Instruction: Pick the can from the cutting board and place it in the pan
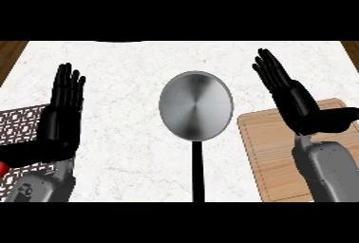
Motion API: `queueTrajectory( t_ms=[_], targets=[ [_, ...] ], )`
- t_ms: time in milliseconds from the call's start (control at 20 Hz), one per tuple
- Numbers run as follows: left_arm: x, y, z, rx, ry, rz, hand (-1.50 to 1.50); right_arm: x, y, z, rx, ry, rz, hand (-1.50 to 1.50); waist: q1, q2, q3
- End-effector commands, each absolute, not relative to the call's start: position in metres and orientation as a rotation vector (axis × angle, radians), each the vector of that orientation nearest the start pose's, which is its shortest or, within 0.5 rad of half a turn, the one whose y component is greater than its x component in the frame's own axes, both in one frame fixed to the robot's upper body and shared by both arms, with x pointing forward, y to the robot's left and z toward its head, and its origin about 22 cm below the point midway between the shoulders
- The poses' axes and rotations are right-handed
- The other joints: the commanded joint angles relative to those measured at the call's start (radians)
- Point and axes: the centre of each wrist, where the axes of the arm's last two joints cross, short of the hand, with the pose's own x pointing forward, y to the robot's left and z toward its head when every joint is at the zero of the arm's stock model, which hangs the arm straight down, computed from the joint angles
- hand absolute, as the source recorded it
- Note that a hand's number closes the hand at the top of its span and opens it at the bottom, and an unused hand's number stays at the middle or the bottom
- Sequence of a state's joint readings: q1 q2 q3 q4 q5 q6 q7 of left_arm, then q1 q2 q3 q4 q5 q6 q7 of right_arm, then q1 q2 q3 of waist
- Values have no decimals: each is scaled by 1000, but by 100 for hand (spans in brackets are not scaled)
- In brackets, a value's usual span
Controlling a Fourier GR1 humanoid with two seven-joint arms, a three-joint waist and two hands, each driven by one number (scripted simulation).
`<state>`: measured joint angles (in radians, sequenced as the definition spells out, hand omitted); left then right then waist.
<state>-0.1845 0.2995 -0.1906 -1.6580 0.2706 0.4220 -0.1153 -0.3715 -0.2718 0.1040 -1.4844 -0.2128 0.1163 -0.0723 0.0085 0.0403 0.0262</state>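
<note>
A round steel pan [195,105] lies in the middle of the white marble counter, its long black handle [198,171] pointing toward me. The wooden cutting board [270,156] lies at the right. My right hand [298,107] is open above the board's far-left part, fingers straight and pointing away, thumb out to the right. Its forearm covers part of the board. No can shows on the visible wood. My left hand [60,123] is open at the left, fingers straight, well apart from the pan.
A patterned mat [17,123] lies at the left edge, partly under my left hand. A small red thing [3,168] peeks in at the lower left edge. Dark wood borders the counter [126,142] at both far corners.
</note>
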Motion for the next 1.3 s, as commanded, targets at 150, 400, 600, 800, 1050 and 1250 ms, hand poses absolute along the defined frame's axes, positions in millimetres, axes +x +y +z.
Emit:
queueTrajectory(
  t_ms=[150, 400, 600, 800, 1050, 1250],
  targets=[
    [241, 249, 1, 185, -1479, 262, 0, 285, -298, 41, -225, -1706, -225, 150, -80, -36, -27],
    [213, 258, -31, 183, -1259, 335, 0, 232, -356, 3, -854, -1466, -369, 150, -133, -43, -39],
    [213, 257, -36, 163, -1244, 325, 0, 214, -297, -17, -1054, -1500, -417, -150, -82, -48, -37],
    [204, 253, -40, 124, -1234, 298, 0, 178, -273, -44, -1267, -1348, -431, -150, -51, -44, -38],
    [219, 246, -32, 92, -1255, 271, 0, 162, -260, -46, -1366, -1214, -461, -150, -25, -33, -37],
    [211, 255, -37, 85, -1250, 261, 0, 157, -277, -26, -1387, -1092, -449, -150, -8, -30, -38]
  ],
)
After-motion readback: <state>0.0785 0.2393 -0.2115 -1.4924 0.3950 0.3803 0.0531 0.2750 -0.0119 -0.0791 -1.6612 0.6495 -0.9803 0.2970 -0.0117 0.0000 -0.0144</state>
